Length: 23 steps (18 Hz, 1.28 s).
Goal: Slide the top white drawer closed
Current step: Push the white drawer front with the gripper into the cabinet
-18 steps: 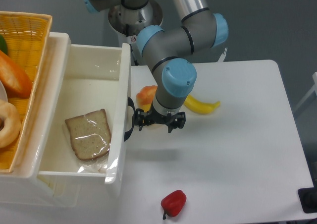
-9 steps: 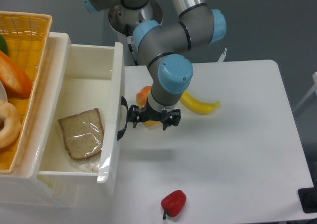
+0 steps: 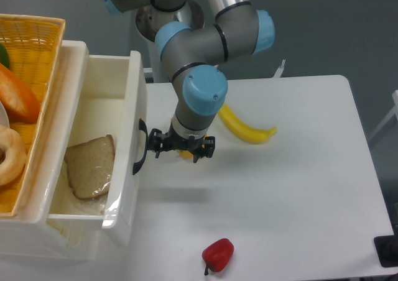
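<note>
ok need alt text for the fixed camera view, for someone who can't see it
A robot arm's gripper presses against the black handle of the top white drawer, which is partly open with a bagged bread slice inside. A banana and red pepper lie on the white table.

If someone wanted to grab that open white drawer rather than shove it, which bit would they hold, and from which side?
The curved black handle on the front of the glossy white plastic top drawer looks like the best grip. It bows out from the flat front toward the table, leaving a gap behind it for fingers. I'd come from the table side, where the two-finger gripper is now; the front panel itself is broad and smooth.
</note>
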Each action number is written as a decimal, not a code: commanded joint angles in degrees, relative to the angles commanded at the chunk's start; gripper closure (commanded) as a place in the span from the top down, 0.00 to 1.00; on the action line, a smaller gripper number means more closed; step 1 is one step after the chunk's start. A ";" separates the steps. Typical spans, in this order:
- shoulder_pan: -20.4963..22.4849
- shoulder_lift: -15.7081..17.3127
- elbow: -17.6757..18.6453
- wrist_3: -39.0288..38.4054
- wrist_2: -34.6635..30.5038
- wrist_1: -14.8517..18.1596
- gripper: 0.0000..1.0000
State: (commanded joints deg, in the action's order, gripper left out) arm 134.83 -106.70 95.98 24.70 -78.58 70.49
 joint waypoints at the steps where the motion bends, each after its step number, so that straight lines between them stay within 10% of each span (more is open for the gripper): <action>1: -0.18 0.00 -0.26 0.00 0.00 0.00 1.00; 23: -5.98 1.14 -1.05 -0.18 -1.49 -0.44 1.00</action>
State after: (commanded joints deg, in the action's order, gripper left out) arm 128.85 -105.56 94.92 24.52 -80.07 70.05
